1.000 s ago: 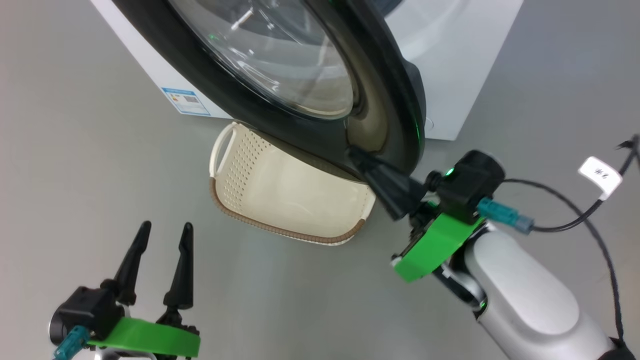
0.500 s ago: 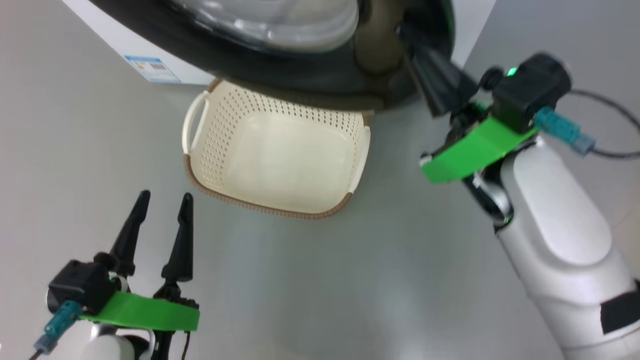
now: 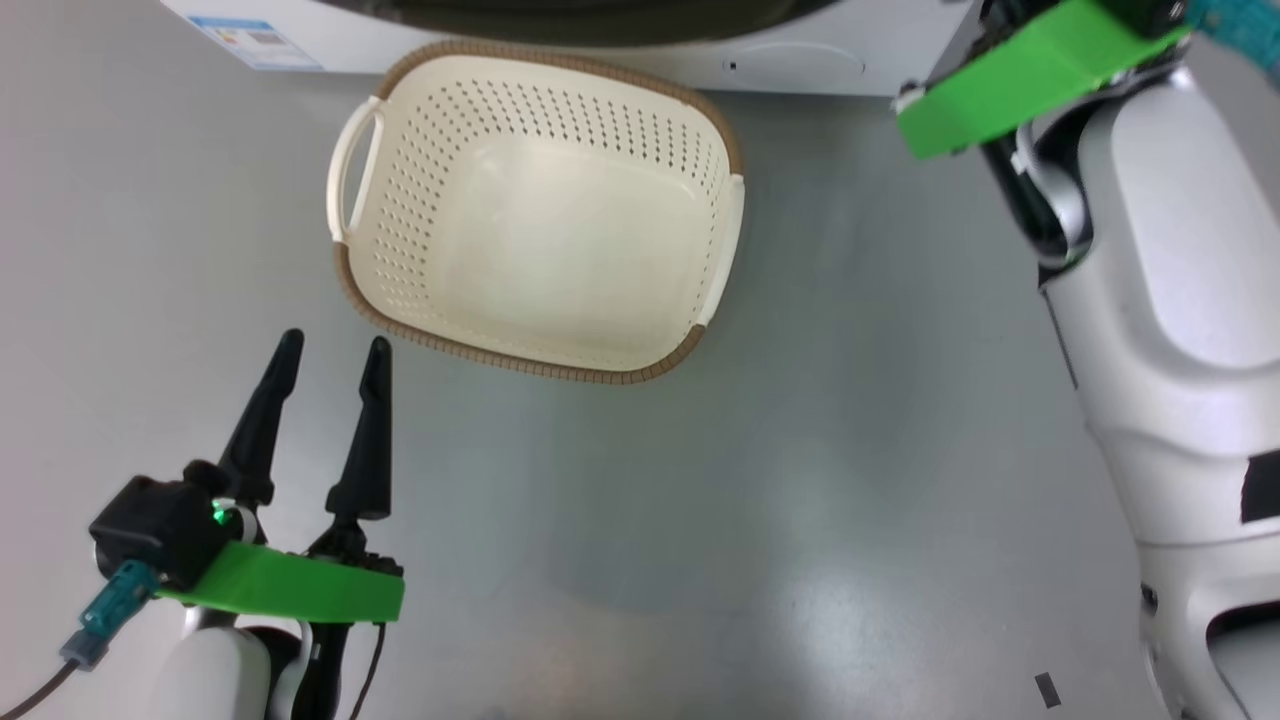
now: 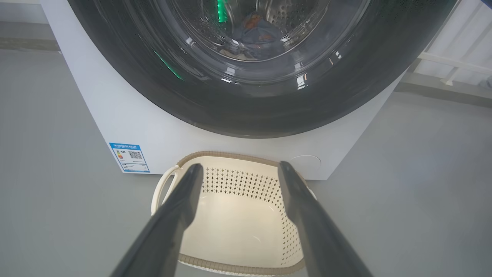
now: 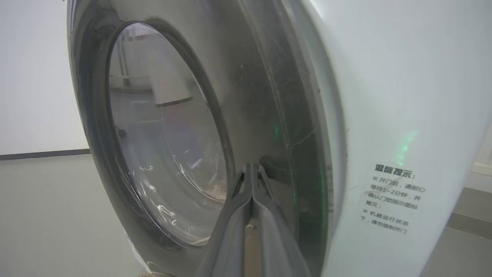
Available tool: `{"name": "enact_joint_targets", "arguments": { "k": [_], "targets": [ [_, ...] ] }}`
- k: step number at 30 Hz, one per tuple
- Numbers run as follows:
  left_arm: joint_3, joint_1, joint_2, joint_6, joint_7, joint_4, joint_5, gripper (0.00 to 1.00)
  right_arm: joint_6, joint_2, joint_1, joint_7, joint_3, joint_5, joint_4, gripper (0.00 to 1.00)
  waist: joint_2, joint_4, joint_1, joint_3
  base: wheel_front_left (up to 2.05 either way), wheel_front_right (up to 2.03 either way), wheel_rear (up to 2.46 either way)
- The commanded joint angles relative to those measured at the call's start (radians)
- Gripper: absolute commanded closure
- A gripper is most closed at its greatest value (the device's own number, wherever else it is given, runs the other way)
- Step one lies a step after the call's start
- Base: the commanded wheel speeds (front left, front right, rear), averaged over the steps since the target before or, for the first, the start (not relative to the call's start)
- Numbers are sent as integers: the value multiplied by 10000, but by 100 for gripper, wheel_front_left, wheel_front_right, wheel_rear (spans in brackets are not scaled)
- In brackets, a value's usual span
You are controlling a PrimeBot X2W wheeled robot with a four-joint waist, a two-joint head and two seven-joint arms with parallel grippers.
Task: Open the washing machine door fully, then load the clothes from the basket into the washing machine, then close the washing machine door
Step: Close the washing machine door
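Observation:
The cream basket (image 3: 540, 215) stands on the floor in front of the washing machine (image 4: 115, 115), with nothing in it. The black round washing machine door (image 4: 246, 111) lies against the machine's front. Through its glass, blue clothes (image 4: 255, 34) with orange prints lie in the steel drum. My left gripper (image 3: 330, 350) hovers open near the basket's front left corner, holding nothing. In the right wrist view my right gripper (image 5: 251, 169) is shut, with its tips against the door's black ring (image 5: 269, 96) near its inner edge.
Grey floor (image 3: 800, 500) spreads around the basket. A blue label (image 4: 129, 157) sits on the machine's lower front corner. My pale right forearm (image 3: 1150, 300) rises along the right side of the head view. A white sticker with text (image 5: 392, 200) is on the machine's front.
The head view has tilted down, sliding the machine up out of the picture. The door stood ajar with my right fingers on its edge; it now lies against the machine. The left gripper is still open but has moved lower.

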State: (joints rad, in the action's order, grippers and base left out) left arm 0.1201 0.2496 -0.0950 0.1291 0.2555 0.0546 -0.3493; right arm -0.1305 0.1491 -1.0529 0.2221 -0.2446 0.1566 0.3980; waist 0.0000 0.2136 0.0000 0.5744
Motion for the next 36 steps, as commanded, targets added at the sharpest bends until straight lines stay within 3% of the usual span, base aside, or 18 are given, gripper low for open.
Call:
{"name": "enact_joint_targets", "arguments": {
  "k": [1, 12, 21, 36],
  "targets": [
    [-274, 131, -289, 15, 63, -245, -105, 0, -2, -343, -328, 74, 121, -230, -57, 100, 0, 27, 0, 241, 0, 0, 0],
    [-70, 390, -304, 15, 63, -192, -191, 0, -2, -691, -1425, 284, 723, -812, 705, 100, 0, 52, 0, 510, 0, 0, 0],
    [-105, 407, -300, 15, 63, -199, -180, 0, -2, -803, -1330, 369, 882, -896, 876, 100, 0, -69, 0, 447, 0, 0, 0],
    [-467, 54, -422, 15, 63, -188, 0, 0, -2, -631, 1295, 394, -43, 280, -58, 100, 0, -671, 0, -724, 0, 0, 0]
  ]
}}
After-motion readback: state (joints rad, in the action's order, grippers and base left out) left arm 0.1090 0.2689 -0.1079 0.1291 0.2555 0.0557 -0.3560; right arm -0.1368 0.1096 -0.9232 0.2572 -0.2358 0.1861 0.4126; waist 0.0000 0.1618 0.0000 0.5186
